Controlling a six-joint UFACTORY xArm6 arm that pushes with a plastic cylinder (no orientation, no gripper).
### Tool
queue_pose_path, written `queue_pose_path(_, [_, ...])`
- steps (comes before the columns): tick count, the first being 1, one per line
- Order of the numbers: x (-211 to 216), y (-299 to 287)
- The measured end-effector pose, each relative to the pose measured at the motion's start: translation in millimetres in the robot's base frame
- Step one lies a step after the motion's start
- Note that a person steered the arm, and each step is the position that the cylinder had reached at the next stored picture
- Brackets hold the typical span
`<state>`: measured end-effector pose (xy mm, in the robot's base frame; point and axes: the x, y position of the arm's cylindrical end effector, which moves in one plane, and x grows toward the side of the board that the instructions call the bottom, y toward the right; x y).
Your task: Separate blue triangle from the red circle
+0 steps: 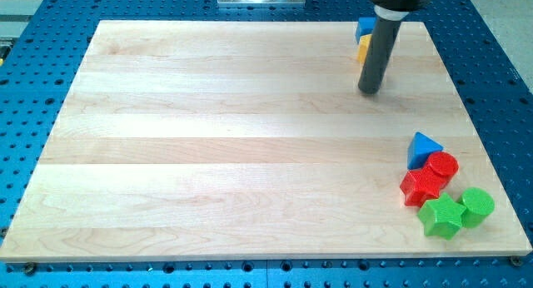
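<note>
The blue triangle (424,147) lies near the view's right edge, touching the red circle (443,166) just below and right of it. My tip (369,91) stands on the board up and to the left of the blue triangle, well apart from it. The rod rises toward the view's top.
A red star (421,186) touches the red circle from the lower left. A green star (441,216) and a green circle (477,206) lie below them. A blue block (364,27) and a yellow block (363,47) sit behind the rod near the board's top edge, partly hidden.
</note>
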<state>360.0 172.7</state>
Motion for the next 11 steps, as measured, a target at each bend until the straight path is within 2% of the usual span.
queue_pose_path(1, [32,9])
queue_pose_path(2, [110,86])
queue_pose_path(3, [154,83])
queue_pose_path(4, [164,41])
queue_pose_path(5, [156,33])
queue_pose_path(7, [64,36])
queue_pose_path(8, [83,63])
queue_pose_path(10, [41,50])
queue_pose_path(11, [35,39])
